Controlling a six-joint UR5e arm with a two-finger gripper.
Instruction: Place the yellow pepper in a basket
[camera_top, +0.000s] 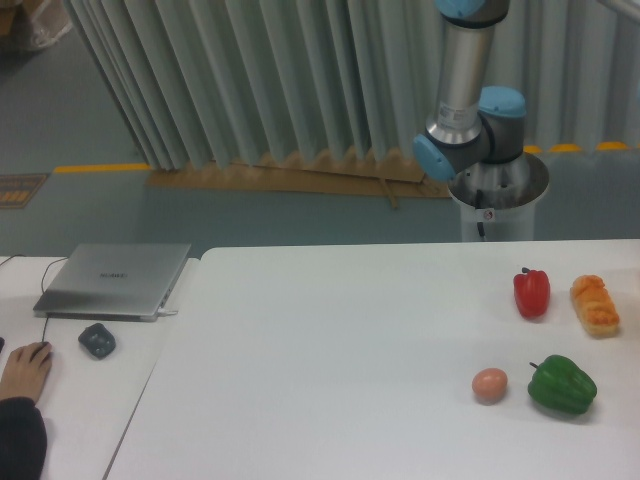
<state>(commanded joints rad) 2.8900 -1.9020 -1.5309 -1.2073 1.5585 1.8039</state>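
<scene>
Yellow pepper: not visible anywhere in the camera view; its place cannot be told
Basket: none visible in the view either
Claw: out of frame, so whether it is wide, narrow or holding anything cannot be told
Arm (470, 90): only the base and lower joints show, grey tube with blue caps, rising out of the top edge behind the far right side of the table
Table (330, 340): white, wide, fills the lower part of the view
Red pepper (532, 292): upright on the right part of the table, green stem up
Orange lumpy item (595, 304): just right of the red pepper, apart from it, close to the right edge of the view
Green pepper (562, 385): lying on its side nearer the camera, below the red pepper
Egg-like pink item (490, 384): just left of the green pepper, not touching it
Laptop (115, 279): closed, silver, on a separate white surface at left
Dark mouse (97, 340): in front of the laptop
Person's hand (24, 368): resting at the left edge, dark sleeve below it
</scene>
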